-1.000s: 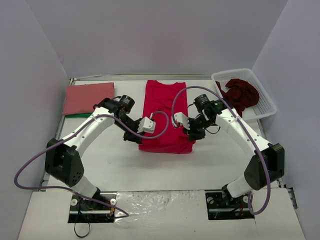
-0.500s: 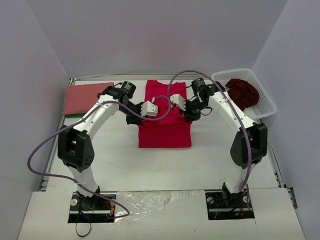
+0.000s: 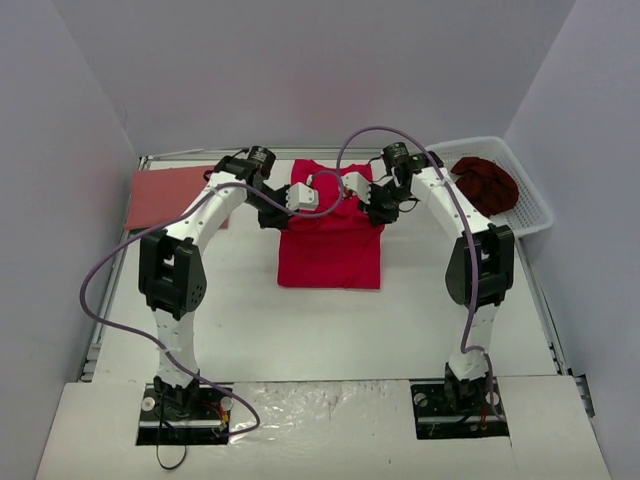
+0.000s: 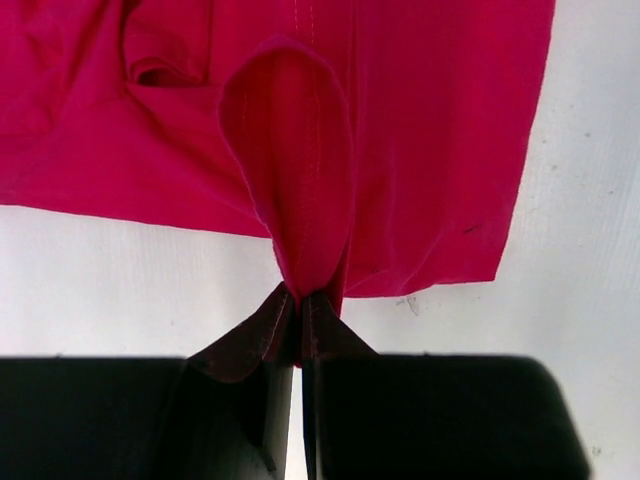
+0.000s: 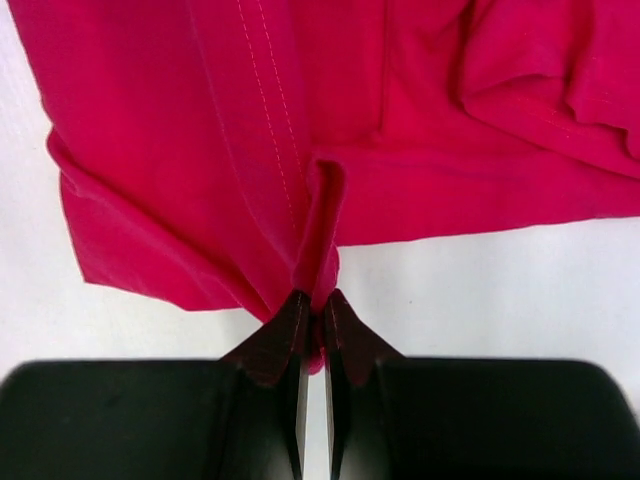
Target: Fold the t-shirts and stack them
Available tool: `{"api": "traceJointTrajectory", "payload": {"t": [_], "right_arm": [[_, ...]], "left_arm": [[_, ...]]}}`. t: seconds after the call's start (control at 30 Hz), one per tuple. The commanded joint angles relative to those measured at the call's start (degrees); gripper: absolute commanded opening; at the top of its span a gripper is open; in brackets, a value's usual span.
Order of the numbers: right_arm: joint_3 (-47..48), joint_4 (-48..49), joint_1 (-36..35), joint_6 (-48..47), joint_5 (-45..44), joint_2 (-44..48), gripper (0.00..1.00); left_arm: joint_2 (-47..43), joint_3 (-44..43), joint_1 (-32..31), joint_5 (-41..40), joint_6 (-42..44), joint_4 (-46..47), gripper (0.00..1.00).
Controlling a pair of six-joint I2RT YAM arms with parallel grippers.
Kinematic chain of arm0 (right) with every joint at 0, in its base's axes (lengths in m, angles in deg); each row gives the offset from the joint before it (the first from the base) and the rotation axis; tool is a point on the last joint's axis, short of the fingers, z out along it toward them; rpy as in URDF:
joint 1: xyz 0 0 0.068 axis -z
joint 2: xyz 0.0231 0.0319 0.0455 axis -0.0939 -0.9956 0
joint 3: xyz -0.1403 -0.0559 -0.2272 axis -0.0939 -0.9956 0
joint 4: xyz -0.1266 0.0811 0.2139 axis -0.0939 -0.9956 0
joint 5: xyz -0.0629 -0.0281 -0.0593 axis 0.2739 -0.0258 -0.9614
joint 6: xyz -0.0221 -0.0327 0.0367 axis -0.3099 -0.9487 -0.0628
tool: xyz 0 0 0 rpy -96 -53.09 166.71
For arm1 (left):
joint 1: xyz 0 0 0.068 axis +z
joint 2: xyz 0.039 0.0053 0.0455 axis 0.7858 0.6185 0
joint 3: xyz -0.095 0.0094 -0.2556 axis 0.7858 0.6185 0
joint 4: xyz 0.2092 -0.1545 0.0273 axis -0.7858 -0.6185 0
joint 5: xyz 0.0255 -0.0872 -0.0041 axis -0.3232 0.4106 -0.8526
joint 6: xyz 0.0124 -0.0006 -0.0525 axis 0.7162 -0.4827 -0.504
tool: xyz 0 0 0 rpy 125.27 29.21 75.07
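The bright crimson t-shirt [image 3: 330, 250] lies in the middle of the table, its near part doubled over. My left gripper [image 3: 274, 214] is shut on a pinch of its cloth at the left side, and the left wrist view shows the crimson fold [image 4: 295, 180] rising from the closed jaws [image 4: 300, 300]. On the shirt's right side my right gripper [image 3: 381, 212] is shut on another pinch [image 5: 318, 300]. A folded salmon-red t-shirt [image 3: 165, 195] lies flat at the far left. The dark maroon t-shirt [image 3: 486, 183] sits bunched in the basket.
The white lattice basket [image 3: 527, 215] stands at the far right corner. Both arms reach far out over the table, their purple cables looping above the shirt. Side walls close in the table on the left and right.
Both grippers have moved away from the near edge toward the far side, carrying the crimson shirt's held cloth over the rest of it. The arms have stretched out.
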Motion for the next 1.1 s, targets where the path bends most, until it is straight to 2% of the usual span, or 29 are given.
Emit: {"api": "traceJointTrajectory", "payload": {"t": [0.0, 0.03, 0.07, 0.1, 0.13, 0.17, 0.2, 0.3, 0.43, 0.67, 0.77, 0.8, 0.9, 1.07], "right_arm": [[3.79, -1.43, 0.78, -1.43, -1.85, -2.26, 0.0], [4.41, -1.08, 0.86, -1.17, -1.85, -2.87, 0.04], [4.86, 2.06, 1.13, -0.21, -1.94, -4.36, 0.21], [5.12, 4.87, 1.3, 2.84, -2.46, -5.15, 0.51], [5.47, 8.03, 1.48, 4.7, -2.99, -5.86, 0.6], [6.0, 10.94, 1.57, 6.37, -3.78, -6.74, 0.64], [7.05, 14.62, 1.57, 8.13, -4.65, -9.01, 0.78], [12.23, 16.15, 1.66, 11.66, -5.45, -12.63, 0.87], [11.46, 19.31, 1.48, 14.47, -6.24, -11.85, 0.9], [2.24, 22.3, 0.87, 15.8, -5.63, -1.85, 0.91], [-3.39, 22.57, 0.34, 15.62, -3.62, 3.0, 0.9], [-6.45, 22.48, 0.25, 15.62, -2.74, 4.32, 0.89], [-13.39, 22.57, 0.08, 15.27, 0.77, 8.89, 0.88], [-22.46, 22.57, -0.98, 15.71, 4.56, 16.1, 0.86]], "left_arm": [[0.78, -3.86, 0.73, -0.89, 0.26, -0.01, 0.02], [1.22, -3.87, 0.73, -1.42, -0.27, 1.3, 0.04], [2.1, -3.87, 0.73, -2.99, -0.71, 2.88, 0.18], [2.63, -3.61, 0.73, -4.4, -2.02, 7.86, 0.58], [3.24, -3.52, 0.73, -5.89, -2.64, 10.69, 0.72], [4.29, -4.39, 0.73, -7.73, -3.35, 12.9, 0.81], [7.17, -5.96, 0.82, -11.14, -4.66, 15.35, 0.96], [9.75, -11.07, 1.52, -13.72, -7.12, 18.78, 0.94], [7.3, -11.52, 1.53, -13.29, -8.36, 19.16, 0.94], [-7.53, 4.81, 1.08, -11.18, -9.07, 23.46, 0.94], [-14.57, 15.53, 0.21, -11.18, -8.37, 27.84, 0.94], [-16.51, 21.73, -0.06, -11.53, -8.27, 29.16, 0.94], [-22.4, 30.11, -1.37, -9.87, -6.43, 29.8, 0.94], [-28.12, 38.22, -5.23, -8.1, -5.55, 27.86, 0.95]]}}
